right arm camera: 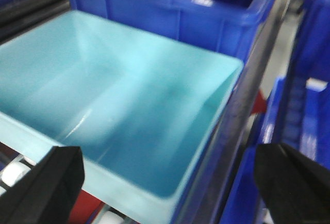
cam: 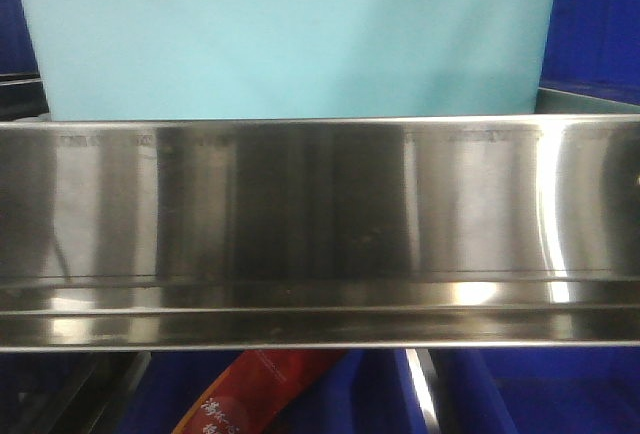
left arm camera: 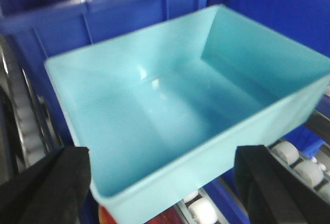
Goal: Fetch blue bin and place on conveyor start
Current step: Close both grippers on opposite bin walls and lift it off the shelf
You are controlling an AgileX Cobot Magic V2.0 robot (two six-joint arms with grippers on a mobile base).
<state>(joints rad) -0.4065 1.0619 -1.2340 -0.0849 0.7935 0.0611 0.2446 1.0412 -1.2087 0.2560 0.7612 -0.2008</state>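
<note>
The blue bin point(cam: 290, 39) is a light turquoise tub standing on the rack behind a steel rail. It is empty inside. In the left wrist view the blue bin point(left arm camera: 170, 105) fills the frame, and my left gripper point(left arm camera: 162, 154) is open, its black fingers point(left arm camera: 51, 188) spread wide over the tub's near wall. In the right wrist view the blue bin point(right arm camera: 113, 95) lies left of centre. My right gripper point(right arm camera: 167, 152) is open above the tub's near right corner, holding nothing. The conveyor start is out of view. Neither gripper shows in the front view.
A shiny stainless-steel rail point(cam: 320, 224) spans the front of the rack. Dark royal-blue bins point(cam: 600, 24) stand beside and behind the tub point(left arm camera: 129, 12) point(right arm camera: 175, 7). White rollers point(left arm camera: 299, 167) run under it. A red packet point(cam: 260, 394) lies in a lower bin.
</note>
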